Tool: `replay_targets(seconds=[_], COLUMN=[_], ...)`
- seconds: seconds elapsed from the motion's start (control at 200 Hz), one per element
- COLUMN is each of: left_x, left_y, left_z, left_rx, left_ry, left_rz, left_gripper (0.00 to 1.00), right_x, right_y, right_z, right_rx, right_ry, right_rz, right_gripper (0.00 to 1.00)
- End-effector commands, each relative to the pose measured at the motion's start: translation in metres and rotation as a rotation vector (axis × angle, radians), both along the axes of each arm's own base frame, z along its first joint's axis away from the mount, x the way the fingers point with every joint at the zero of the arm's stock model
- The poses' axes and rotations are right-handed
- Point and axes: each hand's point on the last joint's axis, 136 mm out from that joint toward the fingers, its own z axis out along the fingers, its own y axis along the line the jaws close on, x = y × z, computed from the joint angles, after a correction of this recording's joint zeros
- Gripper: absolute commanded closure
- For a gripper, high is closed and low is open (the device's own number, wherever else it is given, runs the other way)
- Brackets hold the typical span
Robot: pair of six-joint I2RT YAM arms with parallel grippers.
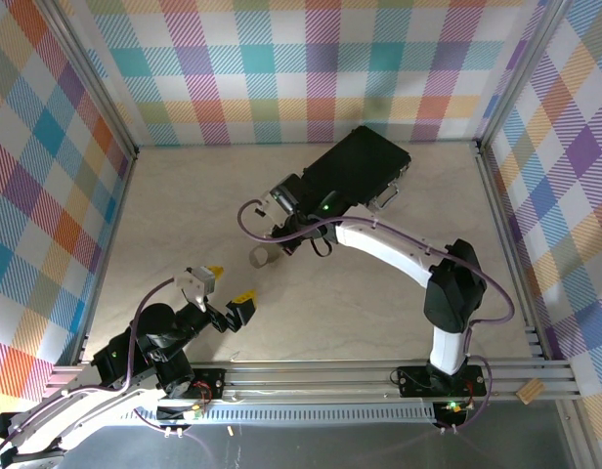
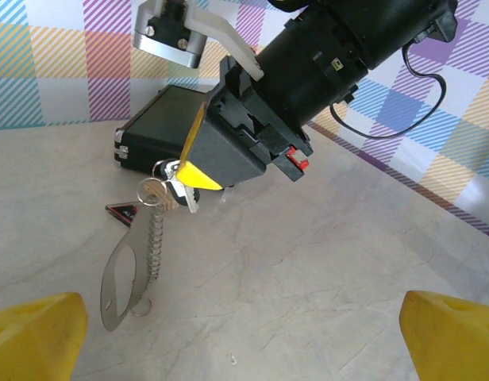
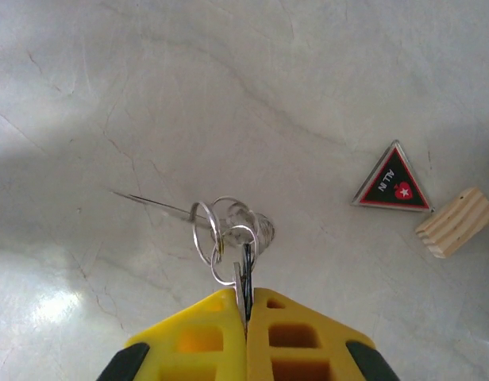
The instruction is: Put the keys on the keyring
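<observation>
The keys point(image 3: 243, 279) hang as one small bunch, pinched by the blade between the shut yellow fingers of the right gripper point(image 3: 246, 305). How many keys are in the bunch I cannot tell.

Counted from the largest down, there is one table point(image 1: 330, 313) and one black case point(image 1: 365, 166), which sits at 1 o'clock from the right gripper point(image 1: 269, 244) in the top view. Then come one keyring point(image 2: 117, 278), one red-and-black triangular tag point(image 3: 393, 178) and two wood blocks. One wood block point(image 3: 455, 222) lies just beside the tag, and a second block point(image 1: 528, 393) sits on the frame rail at 4 o'clock.

Plaid walls close the table at 9, 12 and 3 o'clock, with metal rails along the near edge. Bare tabletop lies open from 8 to 11 o'clock of the right gripper.

In the left wrist view the keyring hangs by its chain from the bunch at 6 o'clock, below the right gripper point(image 2: 195, 175). Its lower end is on or just above the table.

The left gripper point(image 1: 230, 284) sits at 7 o'clock from the right one. Its fingers are spread wide and hold nothing.
</observation>
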Motion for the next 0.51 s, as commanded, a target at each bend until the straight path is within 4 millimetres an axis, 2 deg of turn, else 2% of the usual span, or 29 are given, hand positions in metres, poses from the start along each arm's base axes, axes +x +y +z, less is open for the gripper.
replay_targets(seconds=[0.0,0.19,0.5], left_x=[-0.001,-0.002,-0.003], left_y=[0.0,0.001,0.0], left_z=[0.005,0.007,0.012], left_rx=[-0.009,-0.01,-0.024], left_ry=[-0.027,-0.03,-0.039], left_rz=[-0.005,-0.006,-0.012], left_gripper=[0.0,0.0,0.0], right_x=[-0.004,-0.013,-0.032], right_y=[-0.005,-0.012,-0.019], right_z=[0.026,0.021,-0.001], right_rx=[0.067,0.078,0.079], right_ry=[-0.022,0.009,0.09], right_rz=[-0.012,-0.032,-0.044], right_gripper=[1.0,1.0,1.0])
